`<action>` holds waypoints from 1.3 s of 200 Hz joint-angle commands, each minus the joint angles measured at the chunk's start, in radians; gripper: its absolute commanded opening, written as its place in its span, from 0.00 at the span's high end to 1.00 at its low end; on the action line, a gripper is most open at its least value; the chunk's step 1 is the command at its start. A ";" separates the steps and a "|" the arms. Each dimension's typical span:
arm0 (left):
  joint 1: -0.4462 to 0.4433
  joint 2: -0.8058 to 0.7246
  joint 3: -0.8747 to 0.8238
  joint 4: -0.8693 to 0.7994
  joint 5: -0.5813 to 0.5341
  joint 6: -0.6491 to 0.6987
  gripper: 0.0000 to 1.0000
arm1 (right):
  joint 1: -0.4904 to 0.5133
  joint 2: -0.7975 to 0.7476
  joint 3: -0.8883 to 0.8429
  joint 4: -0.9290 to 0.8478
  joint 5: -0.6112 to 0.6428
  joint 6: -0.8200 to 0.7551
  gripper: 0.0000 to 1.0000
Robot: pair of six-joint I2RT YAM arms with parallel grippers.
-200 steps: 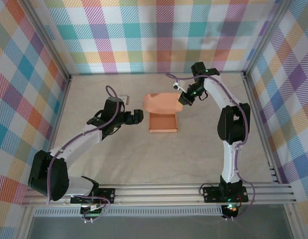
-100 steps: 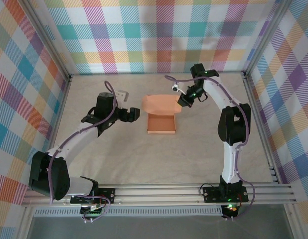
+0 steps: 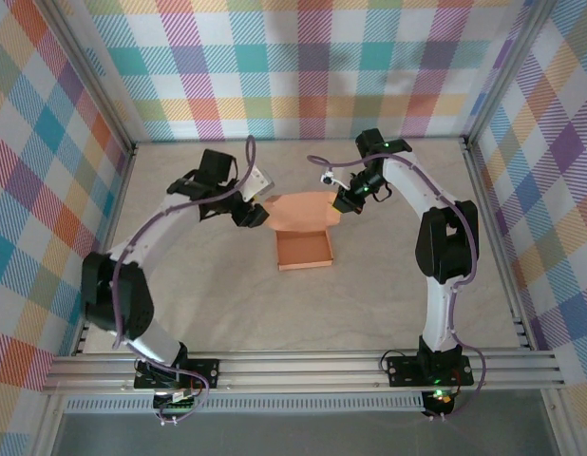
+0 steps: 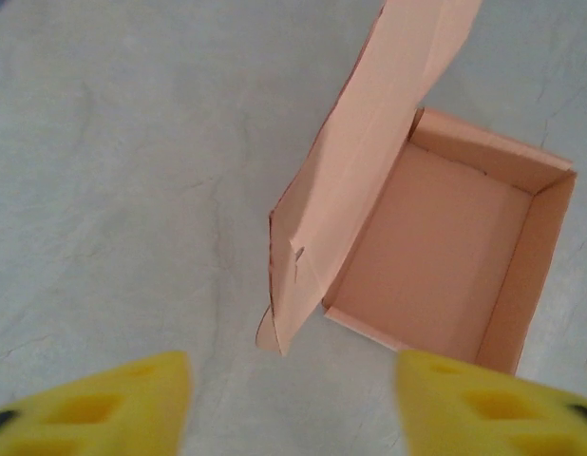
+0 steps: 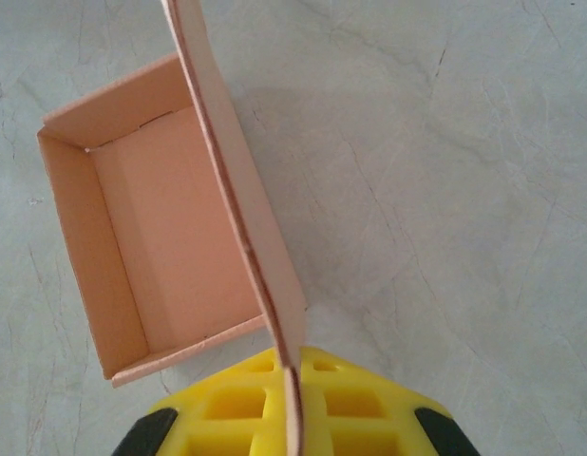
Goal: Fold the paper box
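The box [image 3: 306, 249] is thin card: light, springy and easily creased, so I'd pinch it flat on a flap edge, not across a fold. It sits on the surface [image 3: 208, 285] between the left jaws and the right jaws, tray open upward. The right jaws are clamped on the free edge of the lid [image 5: 246, 228], which stands up ahead of them. The left jaws gape, empty, with the lid's corner just ahead. The left wrist view shows the lid's face; the right wrist view shows it edge-on, with the pinch
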 commanded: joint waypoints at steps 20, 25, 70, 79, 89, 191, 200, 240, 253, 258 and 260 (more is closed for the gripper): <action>0.006 0.139 0.174 -0.251 0.097 0.141 0.49 | 0.011 -0.042 -0.004 -0.046 -0.053 -0.027 1.00; 0.005 0.149 0.180 -0.261 0.113 0.146 0.49 | 0.010 -0.042 -0.006 -0.046 -0.051 -0.026 1.00; 0.013 0.175 0.181 -0.261 0.102 0.153 0.70 | 0.009 -0.044 -0.007 -0.052 -0.068 -0.020 1.00; 0.015 0.178 0.183 -0.260 0.105 0.151 0.70 | 0.011 -0.045 -0.006 -0.053 -0.075 -0.020 1.00; 0.017 0.179 0.182 -0.250 0.113 0.147 0.71 | 0.011 -0.044 -0.006 -0.053 -0.078 -0.019 1.00; 0.025 0.209 0.194 -0.228 0.158 0.125 1.00 | 0.011 -0.044 -0.010 -0.058 -0.089 -0.014 1.00; 0.025 0.210 0.193 -0.229 0.161 0.125 1.00 | 0.011 -0.042 -0.011 -0.058 -0.088 -0.012 1.00; 0.026 0.198 0.181 -0.201 0.173 0.127 0.96 | 0.011 -0.044 -0.012 -0.058 -0.090 -0.012 1.00; 0.026 0.201 0.179 -0.189 0.169 0.122 0.87 | 0.011 -0.044 -0.012 -0.058 -0.098 -0.014 1.00; 0.026 0.202 0.181 -0.189 0.166 0.121 0.77 | 0.011 -0.044 -0.012 -0.058 -0.101 -0.014 1.00; 0.026 0.204 0.182 -0.187 0.165 0.120 0.74 | 0.010 -0.044 -0.012 -0.058 -0.101 -0.015 1.00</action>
